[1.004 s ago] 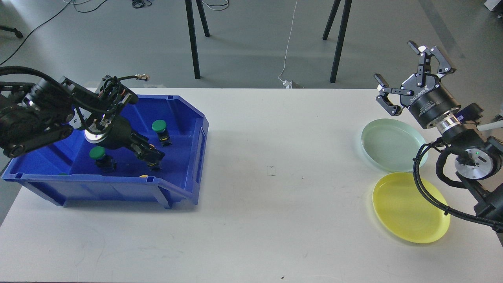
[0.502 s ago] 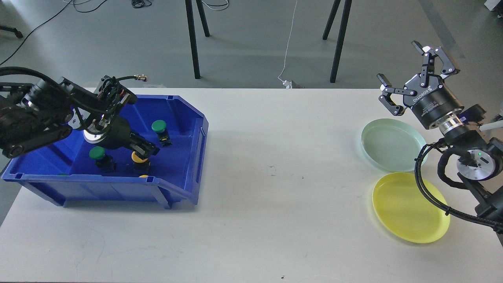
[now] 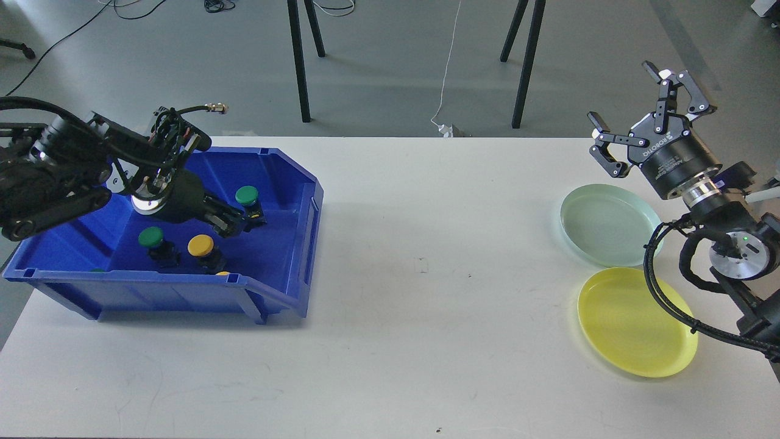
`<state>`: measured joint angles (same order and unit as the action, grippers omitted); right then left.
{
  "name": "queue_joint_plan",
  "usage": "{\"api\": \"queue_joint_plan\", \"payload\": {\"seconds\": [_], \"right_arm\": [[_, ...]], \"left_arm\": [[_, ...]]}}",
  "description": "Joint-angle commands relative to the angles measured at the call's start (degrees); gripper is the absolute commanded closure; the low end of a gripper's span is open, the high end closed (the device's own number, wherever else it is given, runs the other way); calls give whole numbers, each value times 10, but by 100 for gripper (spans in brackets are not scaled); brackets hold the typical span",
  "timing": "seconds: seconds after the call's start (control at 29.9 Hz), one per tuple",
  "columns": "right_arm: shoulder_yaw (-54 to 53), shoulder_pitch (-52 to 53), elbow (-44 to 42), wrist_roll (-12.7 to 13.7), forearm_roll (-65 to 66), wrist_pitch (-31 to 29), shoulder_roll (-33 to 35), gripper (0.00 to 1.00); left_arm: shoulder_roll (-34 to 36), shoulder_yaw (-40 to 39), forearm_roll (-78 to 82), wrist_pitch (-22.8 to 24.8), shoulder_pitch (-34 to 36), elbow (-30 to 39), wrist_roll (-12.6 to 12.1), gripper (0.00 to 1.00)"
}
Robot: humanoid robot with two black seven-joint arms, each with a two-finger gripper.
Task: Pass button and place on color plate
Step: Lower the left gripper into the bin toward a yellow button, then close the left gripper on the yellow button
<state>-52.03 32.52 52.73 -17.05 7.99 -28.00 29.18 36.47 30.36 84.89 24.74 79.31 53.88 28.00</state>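
A blue bin (image 3: 277,292) on the left of the white table holds two green buttons (image 3: 246,196) (image 3: 150,237) and a yellow button (image 3: 200,246). Another yellow one (image 3: 223,273) peeks from behind the front rim. My left gripper (image 3: 230,224) reaches into the bin, just above and right of the yellow button and next to the far green one. Its dark fingers cannot be told apart. My right gripper (image 3: 620,91) is open and empty, raised above the table's far right edge. Below it lie a pale green plate (image 3: 609,224) and a yellow plate (image 3: 637,322).
The white table (image 3: 426,305) stretches bare between the bin and the plates. Black stand legs (image 3: 298,61) and a white cable (image 3: 448,73) are on the floor beyond the far edge.
My left gripper has drawn back up and away from the yellow button, which now shows uncovered in the bin. My right gripper has shifted slightly right.
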Motion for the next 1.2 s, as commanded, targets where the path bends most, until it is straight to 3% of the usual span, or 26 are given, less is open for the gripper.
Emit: {"api": "queue_joint_plan", "payload": {"seconds": [0.0,0.07,0.77,1.0,1.17], "right_arm": [[0,-1,0,0,0,0,0,1],[0,-1,0,0,0,0,0,1],[0,-11,3,0,0,0,-7,1],[0,-14,3,0,0,0,-7,1],[0,-16,3,0,0,0,-8,1]], "left_arm": [[3,5,1,3,-1,0,0,31],[4,7,2,3,-2,0,0,26],[14,8,10,2,-42,-28,0,25],[17,8,11,2,-48,-30,0,16],[18,8,11,6,-48,-30,0,15]]}}
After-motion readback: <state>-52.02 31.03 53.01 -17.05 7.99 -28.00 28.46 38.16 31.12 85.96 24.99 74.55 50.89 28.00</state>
